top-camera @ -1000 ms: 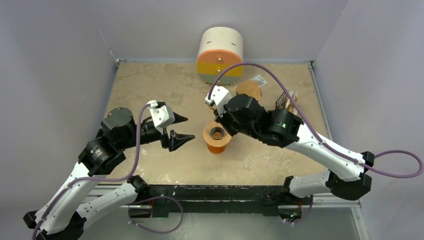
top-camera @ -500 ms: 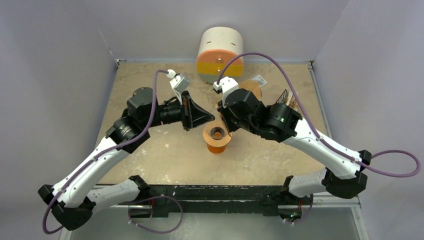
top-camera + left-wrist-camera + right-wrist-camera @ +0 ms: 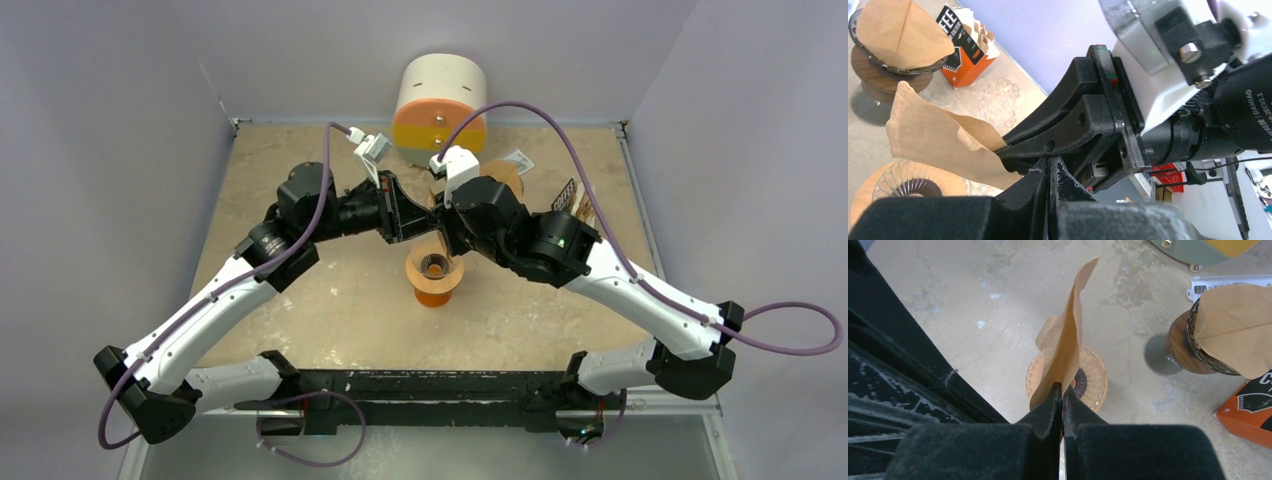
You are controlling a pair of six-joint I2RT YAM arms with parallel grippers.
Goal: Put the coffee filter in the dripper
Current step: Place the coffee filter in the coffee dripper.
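My right gripper [image 3: 1062, 389] is shut on the lower corner of a brown paper coffee filter [image 3: 1065, 340], which stands up flat and folded above the orange ribbed dripper [image 3: 1088, 382]. In the top view the dripper [image 3: 433, 275] sits mid-table, just nearer than both grippers. My left gripper [image 3: 1050, 162] is shut, and its tips rest against the right gripper's black fingers. The filter [image 3: 933, 135] hangs just left of those tips. I see nothing pinched between the left jaws. The dripper [image 3: 908, 187] lies below the filter.
A wooden stand with a wire dripper and its own filter [image 3: 1220, 325] stands at the back right. An orange filter box [image 3: 1248, 412] is beside it. A white, orange and yellow cylinder [image 3: 440, 110] sits at the back wall. Side walls border the tabletop.
My left arm swung in from the left to the table's middle and its jaws went from open to shut. The right gripper, still holding the filter, shifted slightly toward the back.
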